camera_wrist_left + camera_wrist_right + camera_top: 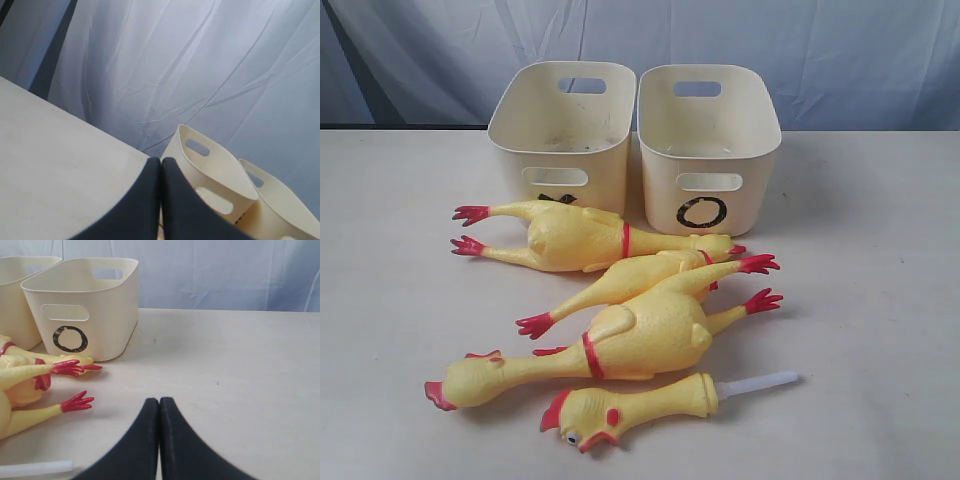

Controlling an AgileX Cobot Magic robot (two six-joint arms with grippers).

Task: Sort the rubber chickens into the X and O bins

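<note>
A pale, creased cloth (820, 50) hangs behind a cream tabletop (880, 300), where the X bin (563, 130) and O bin (708, 140) stand side by side, touching or nearly so. By the look of it no sorting is done yet. What shows of both bins' insides is bare, and all four chickens (630, 340) lie in a loose pile on the tabletop just in front of the bins. One large one (570, 238) lies close against the X bin and hides most of its mark. The small one with the white tube (757, 384) lies nearest the camera. Every chicken is left to be picked up and placed. Neither arm appears in the exterior view. The left end effector (161, 200) has its jaws pressed together on nothing, raised and tilted, facing the bins and the cloth. The right end effector (159, 440) is likewise closed and empty, held low over bare tabletop, level, facing the cloth to the right of the O bin, with red chicken feet (77, 402) and the tube's end off to one side.
</note>
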